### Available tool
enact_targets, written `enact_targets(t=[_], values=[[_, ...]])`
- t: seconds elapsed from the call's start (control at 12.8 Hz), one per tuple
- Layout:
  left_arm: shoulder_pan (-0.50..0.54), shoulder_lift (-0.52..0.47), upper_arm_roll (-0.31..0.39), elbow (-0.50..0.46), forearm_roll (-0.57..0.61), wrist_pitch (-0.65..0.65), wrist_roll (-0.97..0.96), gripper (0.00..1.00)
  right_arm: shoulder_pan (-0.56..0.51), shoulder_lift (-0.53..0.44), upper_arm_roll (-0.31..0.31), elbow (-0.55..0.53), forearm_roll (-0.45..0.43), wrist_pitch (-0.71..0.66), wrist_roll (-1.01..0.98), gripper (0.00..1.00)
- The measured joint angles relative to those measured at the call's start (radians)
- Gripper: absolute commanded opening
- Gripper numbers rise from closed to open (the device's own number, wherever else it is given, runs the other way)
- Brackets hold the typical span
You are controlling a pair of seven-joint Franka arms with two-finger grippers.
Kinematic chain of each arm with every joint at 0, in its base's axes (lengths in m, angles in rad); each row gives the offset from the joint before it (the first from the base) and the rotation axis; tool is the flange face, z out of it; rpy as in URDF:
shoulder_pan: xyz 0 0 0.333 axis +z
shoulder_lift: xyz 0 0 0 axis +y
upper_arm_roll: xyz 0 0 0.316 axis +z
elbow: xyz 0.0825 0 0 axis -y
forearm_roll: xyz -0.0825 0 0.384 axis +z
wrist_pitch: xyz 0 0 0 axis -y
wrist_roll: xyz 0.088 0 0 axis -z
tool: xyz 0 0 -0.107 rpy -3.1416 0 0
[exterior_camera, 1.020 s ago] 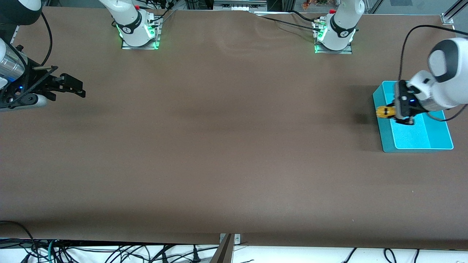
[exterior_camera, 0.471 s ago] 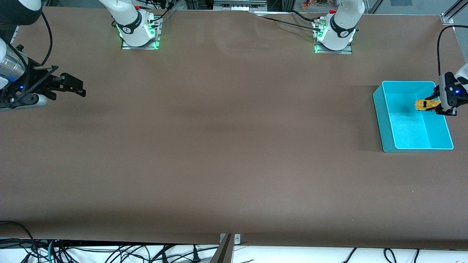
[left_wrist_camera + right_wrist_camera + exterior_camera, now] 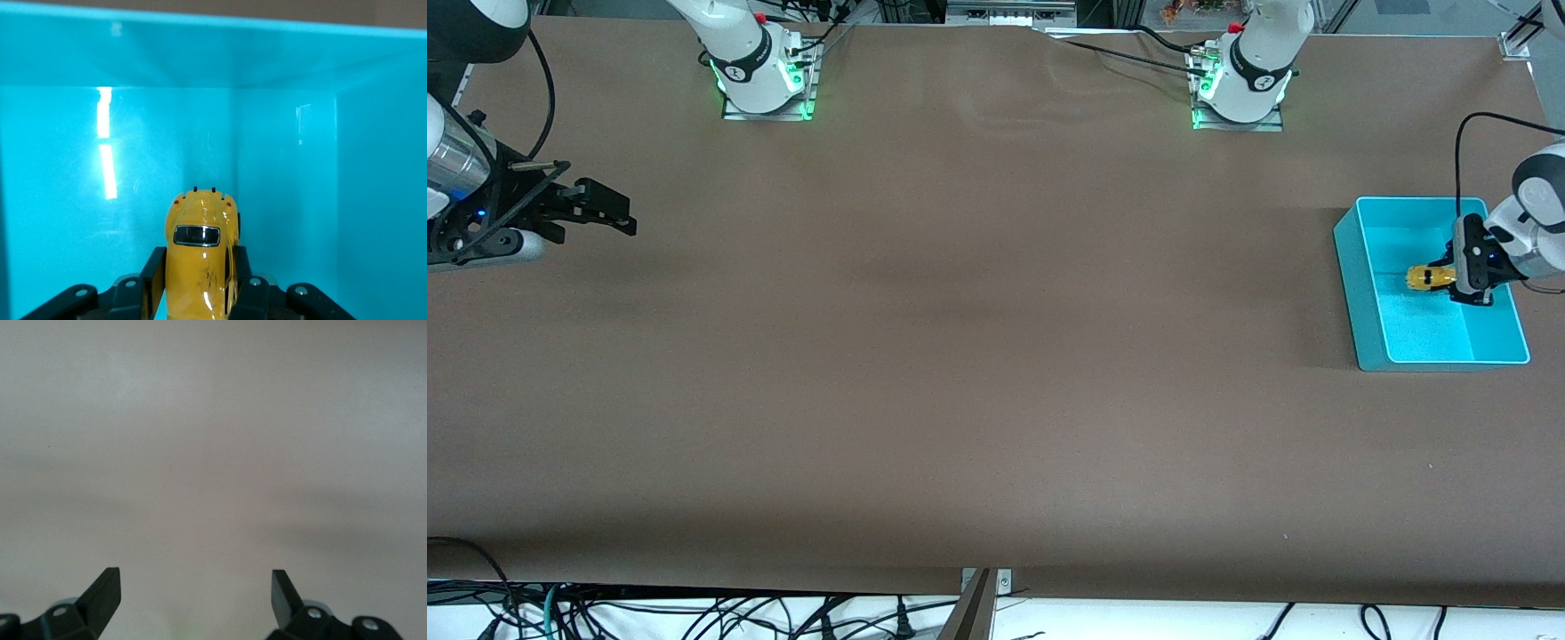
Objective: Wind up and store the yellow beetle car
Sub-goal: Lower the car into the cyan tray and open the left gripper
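Storing is the step in hand, by my reading: the left gripper point(image 3: 1449, 280) is clamped on the car point(image 3: 1423, 277) and holds it inside the teal bin point(image 3: 1357, 293), which sits at about three o'clock on the table point(image 3: 960, 356) as the front camera shows it, toward the left arm's end. The left wrist view shows the car point(image 3: 200, 257) pinched by its sides between the two fingers point(image 3: 152, 273), tail pointing at the bin's inner wall point(image 3: 167, 60), roof and rear window up. Whether its wheels touch the floor of the bin I cannot tell.

What comes next, I judge, is a descent if any gap remains, then parting the fingers so the car settles flat, and lifting straight up clear of the walls. Spring-wound wheels may make it roll on release.

Right gripper point(image 3: 600, 212) waits at about nine o'clock over bare table, fingers point(image 3: 103, 590) spread wide, holding nothing.
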Motion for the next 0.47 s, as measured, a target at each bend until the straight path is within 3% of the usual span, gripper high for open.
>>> enact_targets(t=[0.47], values=[[0.001,0.073,-0.002,0.000,-0.012,0.085,-0.002,0.10,0.000,0.001,0.000,0.000,0.000,-0.001,0.000,1.00]])
